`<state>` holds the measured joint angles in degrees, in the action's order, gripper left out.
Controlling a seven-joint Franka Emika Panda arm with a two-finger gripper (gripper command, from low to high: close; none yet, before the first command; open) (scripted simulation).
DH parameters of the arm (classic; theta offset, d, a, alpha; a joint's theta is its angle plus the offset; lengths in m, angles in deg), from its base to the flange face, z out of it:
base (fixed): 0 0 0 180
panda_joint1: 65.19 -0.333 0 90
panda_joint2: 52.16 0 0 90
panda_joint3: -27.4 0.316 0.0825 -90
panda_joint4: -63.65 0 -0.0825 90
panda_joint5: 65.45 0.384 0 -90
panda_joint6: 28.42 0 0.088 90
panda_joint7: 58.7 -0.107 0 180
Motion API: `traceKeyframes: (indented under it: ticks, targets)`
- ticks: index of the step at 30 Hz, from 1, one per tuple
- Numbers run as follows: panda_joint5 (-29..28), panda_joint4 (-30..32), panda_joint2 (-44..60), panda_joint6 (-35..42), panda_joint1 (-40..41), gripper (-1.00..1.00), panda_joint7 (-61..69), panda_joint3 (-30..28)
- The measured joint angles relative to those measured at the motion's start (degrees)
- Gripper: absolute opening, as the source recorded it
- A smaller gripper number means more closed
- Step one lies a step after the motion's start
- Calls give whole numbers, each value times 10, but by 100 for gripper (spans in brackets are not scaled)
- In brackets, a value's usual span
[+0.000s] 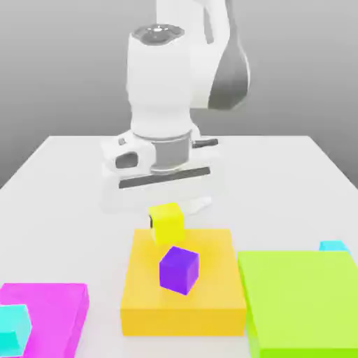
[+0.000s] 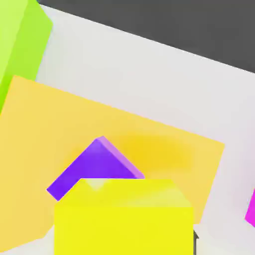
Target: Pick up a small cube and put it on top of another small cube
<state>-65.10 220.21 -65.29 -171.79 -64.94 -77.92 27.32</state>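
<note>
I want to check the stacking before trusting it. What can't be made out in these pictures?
- Tool fingers: in the exterior view the yellow cube partly covers them.
- Purple cube: in the hand view the yellow cube hides its near part.
- Gap between the two cubes: neither view settles it.
- Cyan cube: the green block hides its lower part.

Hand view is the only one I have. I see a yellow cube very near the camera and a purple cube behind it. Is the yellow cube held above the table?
Observer: Yes. In the exterior view the yellow cube hangs in the shut gripper, above the orange block.
Operator: Where does the purple cube stand?
Observer: The purple cube rests on the orange block, lower than the yellow cube and apart from it.
Operator: Are other small cubes there?
Observer: Yes, a cyan cube sits on the magenta block.
</note>
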Motion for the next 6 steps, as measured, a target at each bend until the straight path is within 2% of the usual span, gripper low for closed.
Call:
traceKeyframes:
  ticks: [2,3,6]
  targets:
    - [0,8,36,-45,-1,-100,4,2]
    - [-1,12,53,-65,-2,100,4,2]
    - [-1,12,53,-65,-2,100,4,2]
